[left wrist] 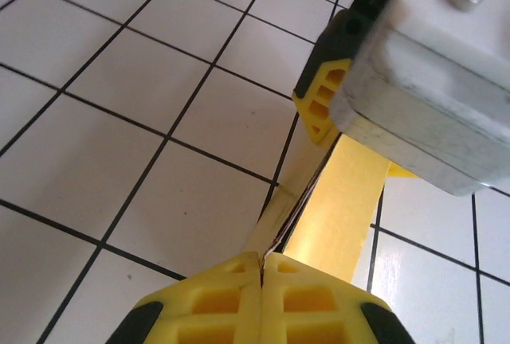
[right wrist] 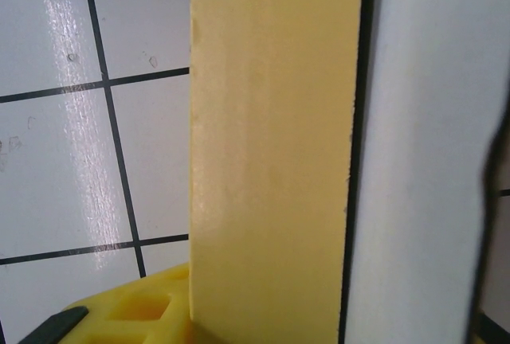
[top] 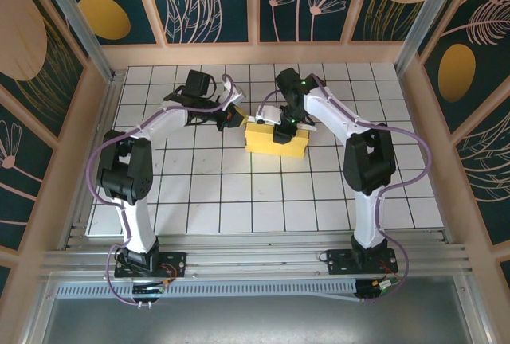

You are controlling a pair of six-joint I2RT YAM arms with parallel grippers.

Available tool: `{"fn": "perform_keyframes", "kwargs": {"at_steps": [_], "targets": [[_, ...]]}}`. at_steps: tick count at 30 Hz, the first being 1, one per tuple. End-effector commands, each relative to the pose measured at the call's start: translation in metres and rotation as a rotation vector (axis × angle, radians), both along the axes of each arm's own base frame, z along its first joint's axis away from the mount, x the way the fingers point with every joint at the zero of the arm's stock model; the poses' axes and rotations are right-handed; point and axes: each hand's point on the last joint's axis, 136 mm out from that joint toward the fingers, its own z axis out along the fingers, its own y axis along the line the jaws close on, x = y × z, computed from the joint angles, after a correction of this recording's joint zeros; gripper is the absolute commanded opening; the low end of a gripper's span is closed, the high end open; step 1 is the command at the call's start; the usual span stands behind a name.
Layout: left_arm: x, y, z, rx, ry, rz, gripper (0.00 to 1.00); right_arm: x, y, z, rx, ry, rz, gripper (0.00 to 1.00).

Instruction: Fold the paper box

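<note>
The paper box (top: 275, 142) lies as a yellow block in the middle of the tiled table. My left gripper (top: 234, 118) is at its left end. In the left wrist view the left gripper (left wrist: 261, 258) is shut on the thin edge of a card flap of the paper box (left wrist: 339, 193), which runs away from the fingertips. My right gripper (top: 287, 127) sits on the box's top from behind. In the right wrist view a yellow panel of the paper box (right wrist: 271, 153) and a pale panel stand between the right gripper's fingers (right wrist: 131, 312), and the far finger is hidden.
The white tiled table (top: 199, 201) has wooden walls on three sides and a metal rail along the near edge. The right gripper's body (left wrist: 430, 97) hangs close over the flap in the left wrist view. Open tiles lie in front of the box.
</note>
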Motion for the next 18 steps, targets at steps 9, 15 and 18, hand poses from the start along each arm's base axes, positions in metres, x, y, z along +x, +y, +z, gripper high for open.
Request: {"fn": "perform_keyframes", "kwargs": {"at_steps": [9,15,18], "targets": [[-0.001,-0.022,0.025,-0.031,0.185,0.140,0.00,-0.018,0.008,-0.008,0.013,0.072,0.039,0.38],[0.012,-0.028,0.025,-0.059,0.322,0.352,0.00,-0.007,0.012,-0.007,0.002,0.012,0.016,0.36],[0.008,-0.035,0.025,-0.086,0.360,0.403,0.01,0.000,0.014,-0.008,-0.009,-0.039,0.001,0.36]]}}
